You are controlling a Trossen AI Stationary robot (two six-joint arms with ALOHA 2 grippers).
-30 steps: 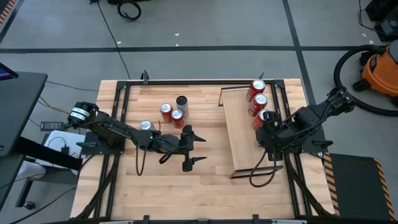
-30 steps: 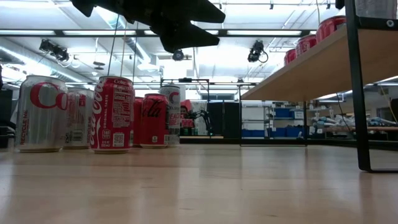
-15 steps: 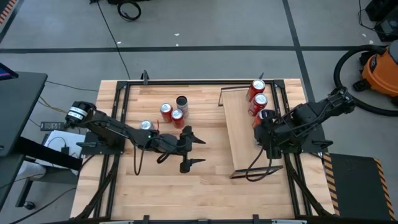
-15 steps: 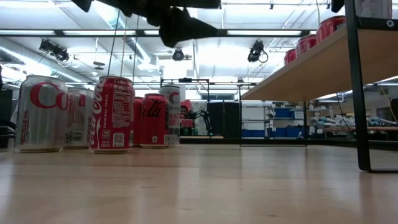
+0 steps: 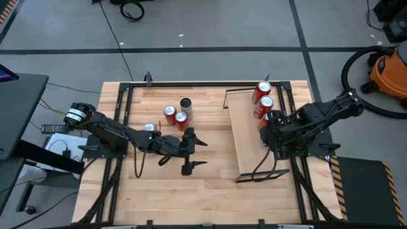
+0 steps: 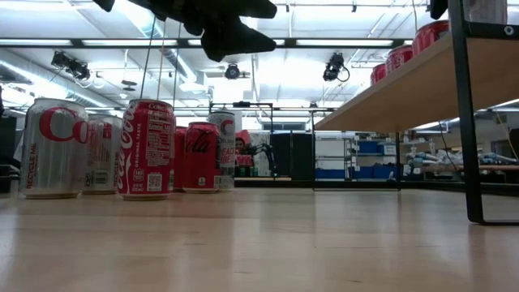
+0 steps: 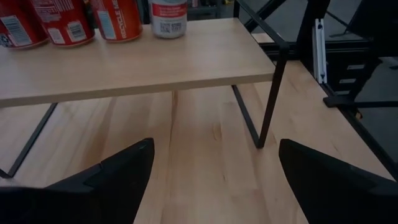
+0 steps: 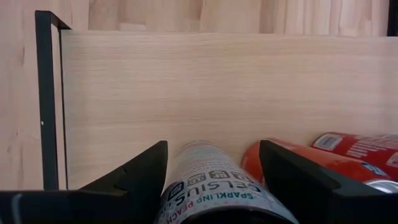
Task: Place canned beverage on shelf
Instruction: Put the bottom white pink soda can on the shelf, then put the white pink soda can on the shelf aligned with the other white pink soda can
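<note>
High view: the shelf [image 5: 249,132] stands on the right part of the plank surface [image 5: 191,194]; three red cans [image 5: 264,95] stand at its far right edge, and just nearer the right tool [image 5: 269,123] is closed around a white sparkling-water can [image 5: 273,117] standing on the shelf. The left tool [image 5: 193,150] hovers over the middle of the surface, its fingers spread wide and holding nothing; a cluster of cans [image 5: 175,112] stands beyond it toward the far edge, and a silver can [image 5: 149,128] shows beside the left arm. Low view: a silver can [image 6: 53,149] and several red cans [image 6: 147,148] stand upright at left; the left tool [image 6: 231,24] hangs above them; the shelf board [image 6: 405,85] is raised on dark legs at right, carrying red cans [image 6: 399,57]. Left wrist view: the open fingers [image 7: 118,174] frame the shelf [image 7: 124,68], on which three red cans [image 7: 87,18] and a white can [image 7: 169,10] stand. Right wrist view: the fingers [image 8: 146,171] flank the white can [image 8: 214,180] labelled as sparkling, with a red can [image 8: 292,168] beside it above the shelf board [image 8: 217,87].
</note>
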